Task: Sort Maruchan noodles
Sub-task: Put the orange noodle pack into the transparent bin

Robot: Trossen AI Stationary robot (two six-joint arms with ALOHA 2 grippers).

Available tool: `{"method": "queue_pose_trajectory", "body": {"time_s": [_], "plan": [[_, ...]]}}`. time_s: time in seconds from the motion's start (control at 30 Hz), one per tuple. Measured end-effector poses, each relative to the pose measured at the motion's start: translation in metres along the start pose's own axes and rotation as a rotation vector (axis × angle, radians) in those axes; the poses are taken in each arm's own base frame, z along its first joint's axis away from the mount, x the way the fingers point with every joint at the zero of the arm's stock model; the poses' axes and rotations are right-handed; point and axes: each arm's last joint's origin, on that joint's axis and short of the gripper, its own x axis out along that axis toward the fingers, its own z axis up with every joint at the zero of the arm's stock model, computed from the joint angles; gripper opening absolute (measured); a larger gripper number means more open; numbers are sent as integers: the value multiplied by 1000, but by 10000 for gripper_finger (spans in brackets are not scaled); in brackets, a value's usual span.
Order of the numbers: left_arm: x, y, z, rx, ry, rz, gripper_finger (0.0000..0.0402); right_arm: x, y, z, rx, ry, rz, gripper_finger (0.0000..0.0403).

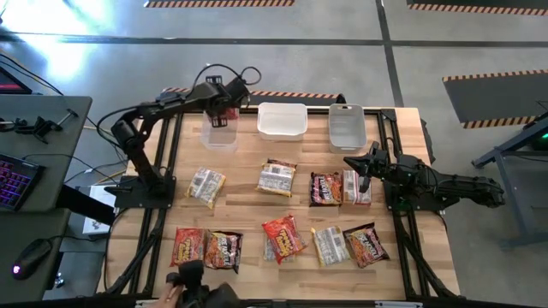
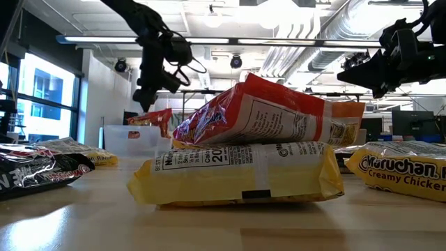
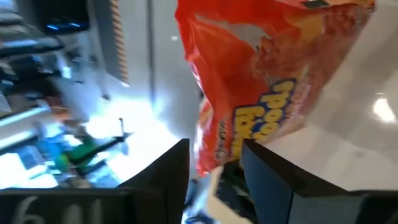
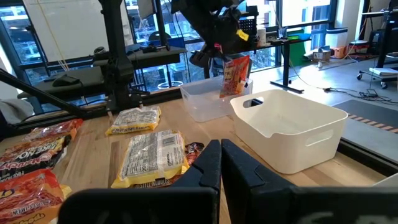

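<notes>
My left gripper [image 1: 225,111] hangs open over the clear tub [image 1: 218,139] at the table's far left. A red-orange noodle packet [image 4: 235,76] stands on end in that tub, right below the fingers. In the left wrist view the packet [image 3: 261,81] fills only part of the picture and its nearest corner [image 3: 208,163] reaches into the gap of the gripper [image 3: 214,152]. My right gripper [image 1: 363,168] is shut and level above the packets at the right, touching nothing. Several more noodle packets lie flat on the table, such as a yellow-tan one [image 1: 277,177]. My left gripper's fingers stand on either side of the red-orange packet's nearest corner [image 3: 208,163], coming at it slanting down from above. I cannot tell whether they touch it. The packet stands upright with its lower end inside the clear tub [image 4: 202,102].
A white tub [image 1: 282,120] and a grey-white tub [image 1: 347,127] stand beside the clear one along the far edge. Close to the low camera, a red packet [image 2: 279,111] lies on a yellow one [image 2: 240,171]. A dark object [image 1: 190,278] sits at the near edge.
</notes>
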Motion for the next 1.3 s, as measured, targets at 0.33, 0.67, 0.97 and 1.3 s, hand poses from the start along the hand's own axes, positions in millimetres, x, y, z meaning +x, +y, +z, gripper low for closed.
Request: {"method": "queue_pose_trajectory", "body": {"time_s": [0.33, 0.67, 0.97, 1.3], "plan": [[1, 43, -41, -340, -243, -318, 122, 0, 0, 0, 0, 0, 0, 0], [-42, 76, -90, -610, -569, -443, 83, 0, 0, 0, 0, -1, 0, 0], [-39, 79, -98, -789, -514, -504, 39, 0, 0, 0, 0, 0, 0, 0], [-13, 72, -87, -738, -391, -536, 105, 0, 0, 0, 0, 0, 0, 0]]}}
